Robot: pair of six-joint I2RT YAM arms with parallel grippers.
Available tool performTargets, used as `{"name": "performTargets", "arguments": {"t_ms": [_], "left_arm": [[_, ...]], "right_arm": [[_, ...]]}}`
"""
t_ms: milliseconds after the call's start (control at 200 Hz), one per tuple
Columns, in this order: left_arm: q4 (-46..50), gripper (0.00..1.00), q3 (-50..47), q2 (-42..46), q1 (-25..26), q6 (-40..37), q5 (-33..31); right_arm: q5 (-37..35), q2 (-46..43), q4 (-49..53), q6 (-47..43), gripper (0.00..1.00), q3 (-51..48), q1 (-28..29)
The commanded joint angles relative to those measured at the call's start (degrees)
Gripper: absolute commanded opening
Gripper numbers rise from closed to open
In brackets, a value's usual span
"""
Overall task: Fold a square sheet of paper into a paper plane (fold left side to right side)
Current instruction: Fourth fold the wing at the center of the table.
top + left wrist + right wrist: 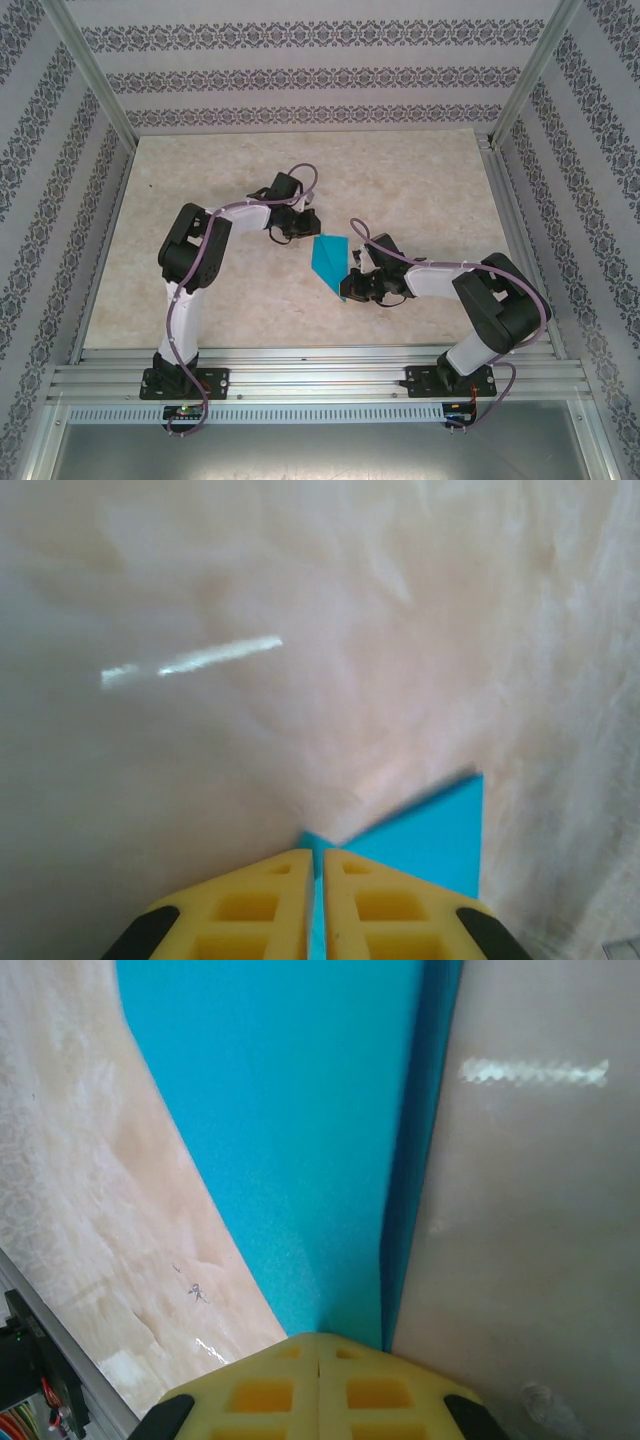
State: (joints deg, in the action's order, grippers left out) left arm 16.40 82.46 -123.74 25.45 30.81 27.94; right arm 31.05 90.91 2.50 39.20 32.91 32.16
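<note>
While the thin cyan-blue folded sheet of paper (330, 262) (430, 830) (300, 1140) lies at the middle of the pale marbled table (420, 190), the left gripper (300, 228) (317, 855) is part open by its far corner. The right gripper (350, 283) (318, 1338) is pressed together at its near end.

The paper plane (330, 262) is thin matt paper, sharply creased. The table (200, 200) looks like smooth marbled stone with a faint sheen; the left gripper's fingers (235, 880) are matt plastic.
</note>
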Motion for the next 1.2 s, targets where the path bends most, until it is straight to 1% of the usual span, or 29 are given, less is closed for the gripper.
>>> {"name": "performTargets", "arguments": {"t_ms": [0, 110, 260, 380, 490, 614, 699, 829, 1019, 1194], "left_arm": [[1.8, 0.13, 3.0, -0.9, -3.9, -3.3, -5.0], [1.7, 0.13, 1.8, 2.6, -4.4, -4.5, -5.2], [-3.6, 0.13, -6.8, 11.9, -3.5, -3.3, -1.7], [-6.2, 0.13, -11.9, 17.6, 0.4, -2.2, 1.6], [-7.2, 0.13, -13.8, 19.3, 5.7, -0.7, 2.7], [-8.2, 0.13, -14.1, 18.7, 11.0, 1.0, 1.5], [-8.3, 0.13, -13.5, 16.5, 12.9, 1.1, 0.2], [-7.8, 0.13, -12.2, 12.6, 13.2, 1.1, -1.4], [-4.2, 0.12, -8.1, 8.1, 12.7, -1.8, -5.0], [-3.7, 0.12, -5.8, 4.9, 11.1, -3.1, -5.6]], "right_arm": [[-5.3, 3.7, 10.4, 0.4, 0.06, -2.7, 1.5], [-5.3, 3.5, 10.4, 0.3, 0.06, -2.5, 1.4], [-5.4, 3.5, 10.4, 0.2, 0.06, -2.2, 1.4], [-5.4, 3.4, 10.3, 0.1, 0.06, -2.1, 1.4], [-5.6, 3.3, 10.5, -0.1, 0.06, -1.8, 1.4], [-5.8, 3.5, 10.5, -0.1, 0.06, -1.7, 1.3], [-5.8, 3.5, 10.6, -0.1, 0.06, -1.6, 1.3], [-6.0, 3.6, 11.4, -0.4, 0.06, -1.3, 1.3], [-6.0, 3.6, 11.6, -0.6, 0.07, -1.4, 1.3], [-6.0, 3.6, 11.4, -0.7, 0.07, -1.5, 1.3]]}}
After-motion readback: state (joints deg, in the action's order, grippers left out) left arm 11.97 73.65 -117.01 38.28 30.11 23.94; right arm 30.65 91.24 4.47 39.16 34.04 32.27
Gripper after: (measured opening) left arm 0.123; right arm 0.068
